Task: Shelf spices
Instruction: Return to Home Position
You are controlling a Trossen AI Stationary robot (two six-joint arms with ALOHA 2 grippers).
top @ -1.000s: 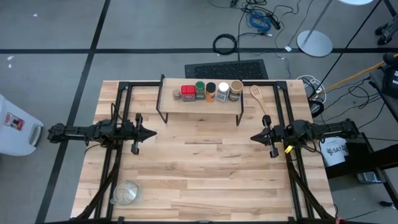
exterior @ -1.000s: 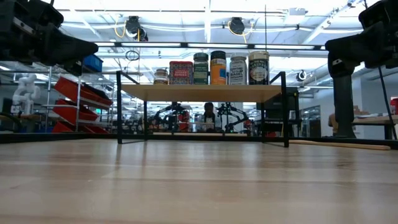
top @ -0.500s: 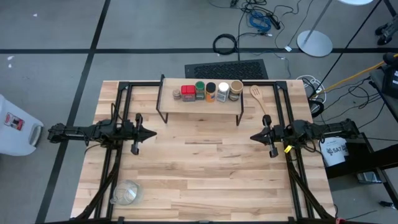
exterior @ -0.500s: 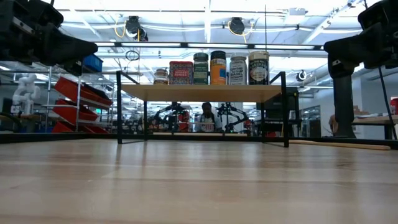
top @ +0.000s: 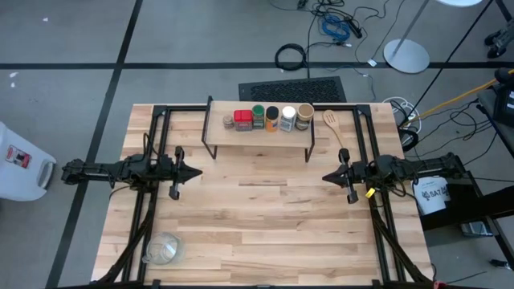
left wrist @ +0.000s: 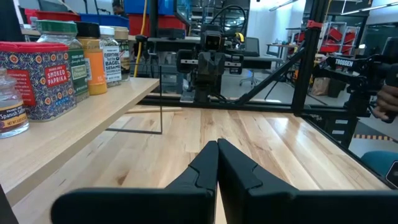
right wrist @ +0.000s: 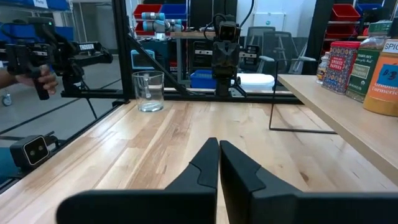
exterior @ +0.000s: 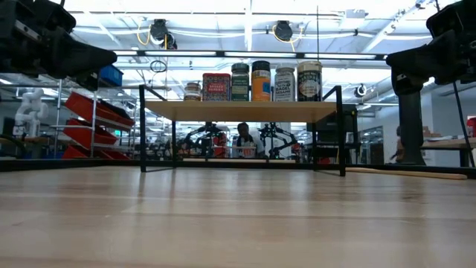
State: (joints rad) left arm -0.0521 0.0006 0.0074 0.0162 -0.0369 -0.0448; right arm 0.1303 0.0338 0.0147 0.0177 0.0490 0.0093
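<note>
Spices standing in one row on shelf, unmoved over the last second. Left hand and right hand hanging clenched and empty above table sides, both practically still. Shelving looking finished.

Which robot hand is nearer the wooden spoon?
Right. The right hand is near the wooden spoon, on its side of the shelf; the left hand is across the table.
</note>
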